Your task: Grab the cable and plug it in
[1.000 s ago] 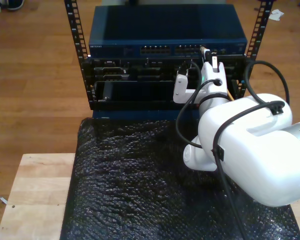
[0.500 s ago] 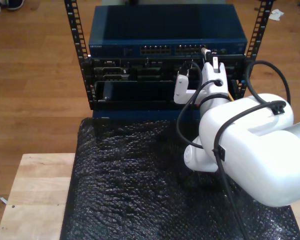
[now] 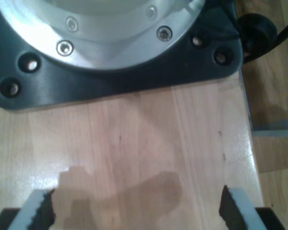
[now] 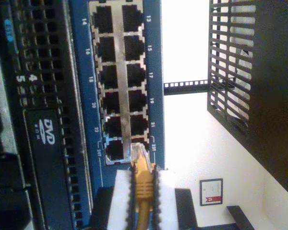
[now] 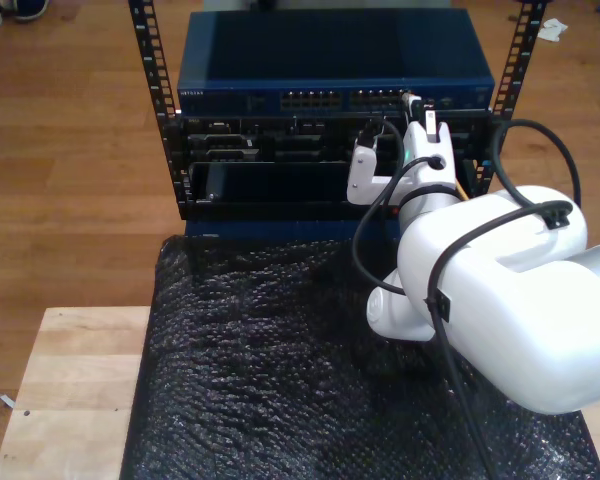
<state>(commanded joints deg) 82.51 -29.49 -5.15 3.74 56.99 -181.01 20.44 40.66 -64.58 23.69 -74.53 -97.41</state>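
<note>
The yellow-orange cable (image 4: pixel 143 187) is pinched between the fingers of my second gripper (image 4: pixel 143 168). Its clear plug (image 4: pixel 138 152) points at the end of the port block, at the ports marked 23 and 24 on the blue switch (image 4: pixel 156 72), touching or just short of them. In the exterior view my second gripper (image 5: pixel 416 105) is up against the switch (image 5: pixel 240 92) near the view's right, and a bit of the cable (image 5: pixel 459 186) shows beside the wrist. My first gripper (image 3: pixel 137 211) is open over bare wood (image 3: pixel 149 143), with nothing between its fingers.
Black rack units (image 5: pixel 270 165) sit under the switch, one with a DVD drive (image 4: pixel 43 143). Rack rails (image 5: pixel 152 60) stand at both sides. A black bubble-wrap mat (image 5: pixel 260 360) covers the wooden table (image 5: pixel 70 380). An arm's round base plate (image 3: pixel 110 48) lies ahead of my first gripper.
My second gripper has shifted only very slightly at the switch's ports, still holding the cable. Nothing else has moved.
</note>
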